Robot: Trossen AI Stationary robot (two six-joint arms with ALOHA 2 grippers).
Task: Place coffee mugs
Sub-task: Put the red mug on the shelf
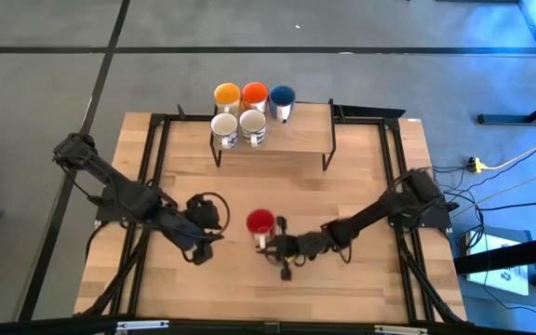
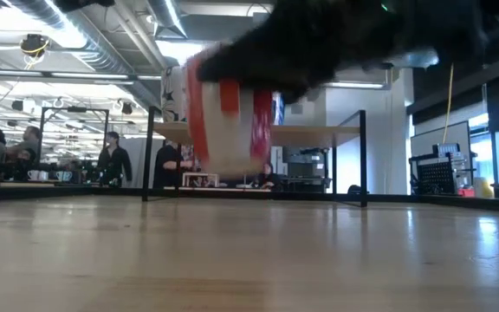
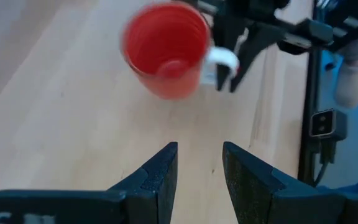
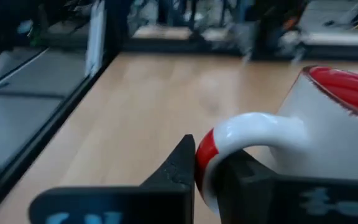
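The red mug (image 1: 261, 221), white outside, is near the table's middle; in the low view the red mug (image 2: 228, 121) hangs above the tabletop. My right gripper (image 1: 270, 244) is shut on its handle. My left gripper (image 1: 203, 249) is moving, part open, to the mug's left; in its wrist view the left gripper (image 3: 199, 165) points at the red mug (image 3: 166, 50). Yellow (image 1: 227, 95), orange (image 1: 255, 94), dark blue (image 1: 282, 96) and two blue-patterned white (image 1: 253, 124) mugs stand upright on a raised shelf at the far edge. My right gripper (image 4: 210, 162) pinches the red mug's white handle loop (image 4: 229, 134) between its two fingers, one finger (image 4: 182, 165) on either side of the loop. It reaches in about level from the table's right. The mug is lifted clear of the table, its mouth facing up.
The raised wooden shelf (image 1: 301, 140) on black legs spans the far middle of the table. A black frame (image 1: 161, 140) runs along the table's sides. Bare wood lies between the shelf and the arms. People (image 2: 111, 160) stand in the room beyond.
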